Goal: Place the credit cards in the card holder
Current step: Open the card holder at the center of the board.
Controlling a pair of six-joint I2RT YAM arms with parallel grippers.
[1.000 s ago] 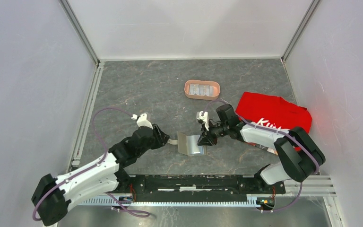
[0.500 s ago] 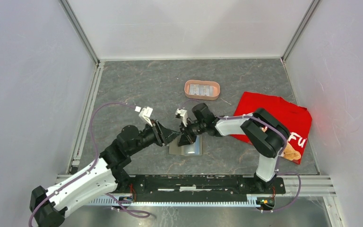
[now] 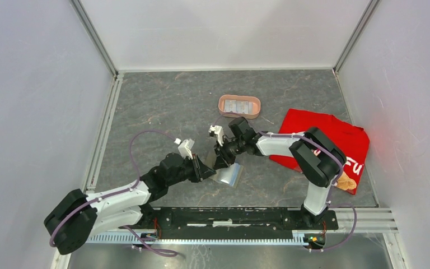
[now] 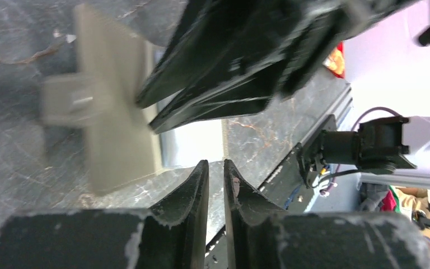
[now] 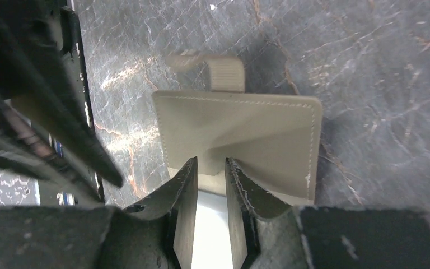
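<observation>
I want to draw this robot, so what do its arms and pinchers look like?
Both the left arm and right arm have smooth white shells with chunky black joints, and a thin lilac cable loops along each. The left gripper and right gripper each have two black, wedge-shaped fingers with scuffed edges.

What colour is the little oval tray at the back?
The oval tray is pink, seen best from the top camera.
</observation>
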